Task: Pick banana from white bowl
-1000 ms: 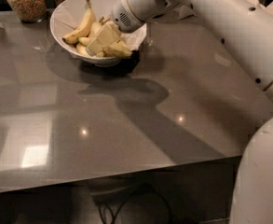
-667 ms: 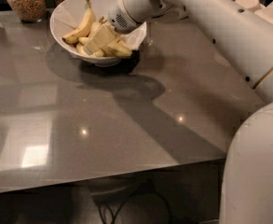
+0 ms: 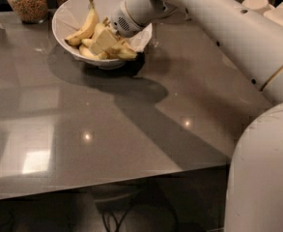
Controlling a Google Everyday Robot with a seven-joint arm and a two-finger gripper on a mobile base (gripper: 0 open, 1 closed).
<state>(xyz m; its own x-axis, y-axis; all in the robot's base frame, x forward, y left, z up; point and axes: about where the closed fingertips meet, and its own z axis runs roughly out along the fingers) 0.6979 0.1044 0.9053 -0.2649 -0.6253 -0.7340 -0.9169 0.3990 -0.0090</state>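
Jaws seemingly among curved bananas [image 3: 87,27], glossy white bowl [image 3: 67,14]

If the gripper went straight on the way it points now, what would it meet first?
Probably the bananas: the gripper sits inside the white bowl, angled down-left among them, though depth is unclear.

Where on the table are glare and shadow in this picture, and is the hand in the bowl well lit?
Camera view: light glares off the table at lower left, plus two small bright spots; the arm throws a broad dark shadow from the white bowl toward the lower right; the hand, down in the bowl on the bananas, is well lit.
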